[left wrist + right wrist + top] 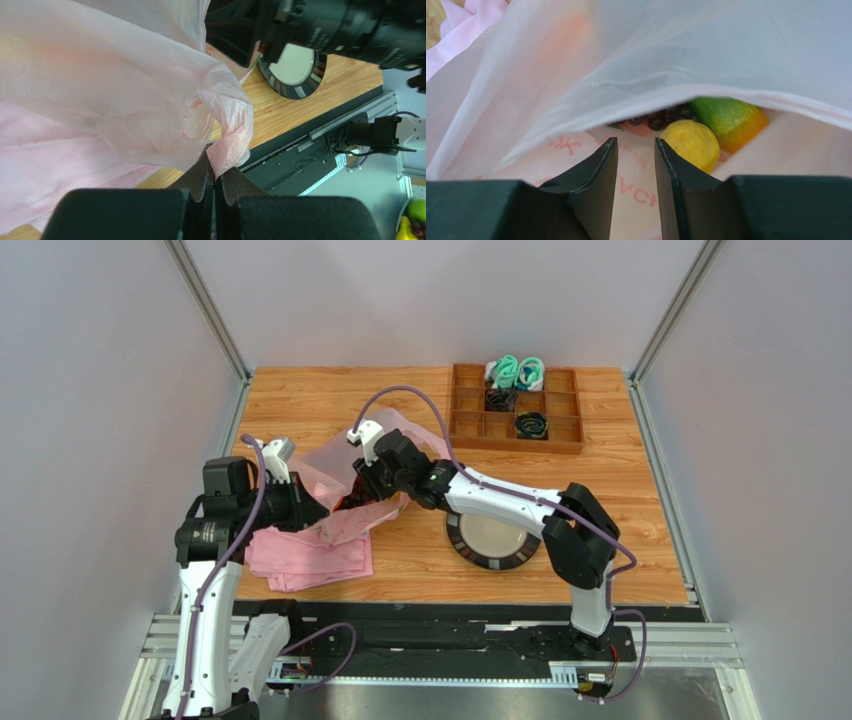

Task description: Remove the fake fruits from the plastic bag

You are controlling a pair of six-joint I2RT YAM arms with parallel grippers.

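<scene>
The task looks barely begun, to judge by where the fruits lie. In the top view, left of centre, the bag (335, 462) lies slumped on the table (620, 540), partly over a pink cloth (310, 558). No fruit shows anywhere on the bare wood, nor on the plate (493, 538) just right of the bag. The tray (465, 426) at the upper right holds only teal and black items. The left gripper (214, 175) has its jaws pressed together on a twisted fold of the bag's edge, low in the centre of its own view, and seems to be holding the mouth up. The right gripper (636, 155) points into that mouth with its jaws apart and nothing between them. Only the bag's printed lower film shows through the gap. Under the top film, right of centre in the right wrist view, three fruits lie close together. The lemon (691, 143) is just beside the right jaw's tip, with a green-and-orange fruit (727, 119) behind it and dark grapes (669, 116) to its upper left. Whether more fruits sit deeper inside cannot be told, since the film hides the rest. Everything visible has yet to come out, one piece at a time, and the lemon seems the nearest candidate.
</scene>
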